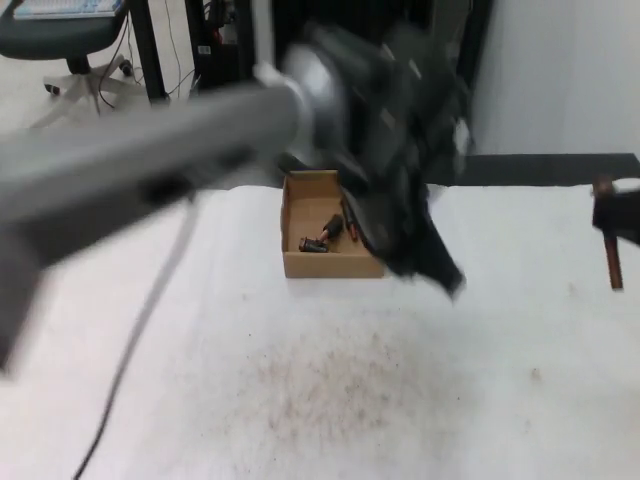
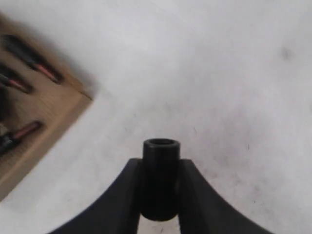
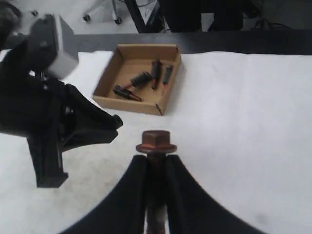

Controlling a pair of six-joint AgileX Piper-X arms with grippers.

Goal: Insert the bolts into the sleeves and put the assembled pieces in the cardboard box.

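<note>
Left wrist view: sleeve (image 2: 161, 183) clamped in the left gripper (image 2: 161, 165); right wrist view: right gripper (image 3: 156, 165) pinches the bolt (image 3: 156, 143) below its head.

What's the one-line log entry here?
left gripper: shut on sleeve | right gripper: shut on bolt | cardboard box: assembled pieces inside | bolt and sleeve apart
</note>
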